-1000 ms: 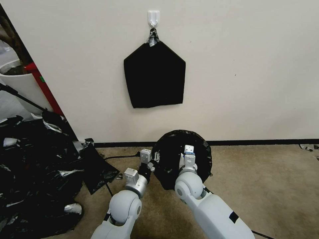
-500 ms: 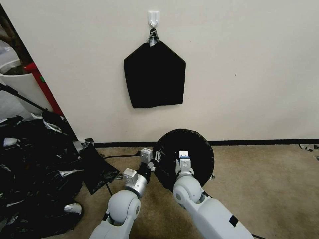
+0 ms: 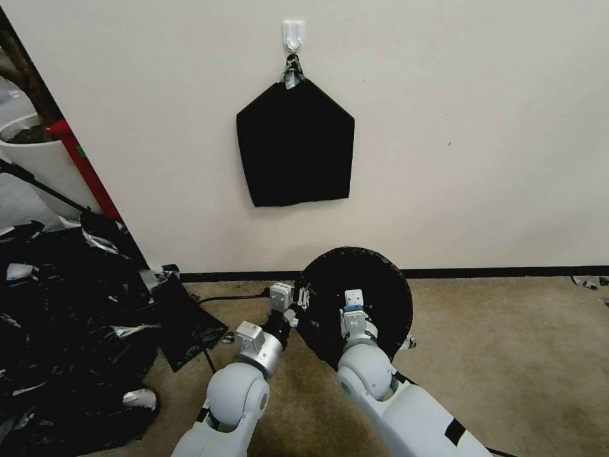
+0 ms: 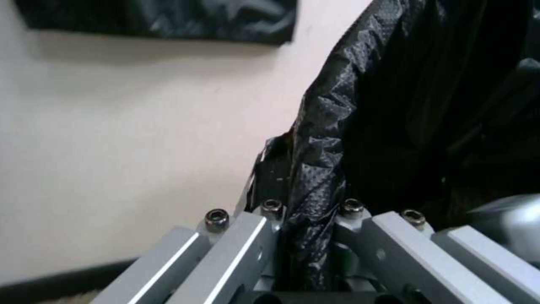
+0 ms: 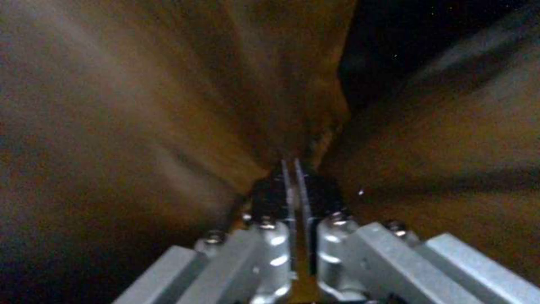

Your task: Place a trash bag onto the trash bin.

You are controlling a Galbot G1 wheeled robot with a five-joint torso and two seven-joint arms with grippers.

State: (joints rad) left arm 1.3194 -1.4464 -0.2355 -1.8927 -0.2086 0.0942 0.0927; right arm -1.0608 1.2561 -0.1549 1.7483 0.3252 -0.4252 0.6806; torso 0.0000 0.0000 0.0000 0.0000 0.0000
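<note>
Head view: trash bag [image 3: 371,285] is held open above the carpet, its round black mouth facing up, just in front of the wall's dark baseboard [image 3: 507,271]. Trash bin itself is covered by the film, none of it can be made out. Left gripper [image 3: 299,299] sits at the mouth's left edge, touching the film. Right gripper [image 3: 353,297] reaches into the middle of the mouth from the near side; its fingers can't be made out from here. Flat black five-sided pack [image 3: 295,145] hangs on the wall above from a white hook [image 3: 293,33]. Heap of black bags [image 3: 70,317] lies well to the left, white planter pot [image 3: 35,158] behind it.

Left wrist view: left gripper [image 4: 306,219] is clamped on the bag's rim – a pinch of embossed black film [image 4: 315,177] runs down between the two finger blocks, which stand a little apart with the film filling the gap. Rest of the bag rises beyond the fingers, cream wall [image 4: 141,126] beside it, lower edge of the hanging pack [image 4: 168,19] farther off.

Right wrist view: right gripper [image 5: 294,177] has its finger tips pressed almost together – only a thin slit between them. Dim brownish folds of film [image 5: 168,105] surround them; can't tell whether any film is caught in the slit.
</note>
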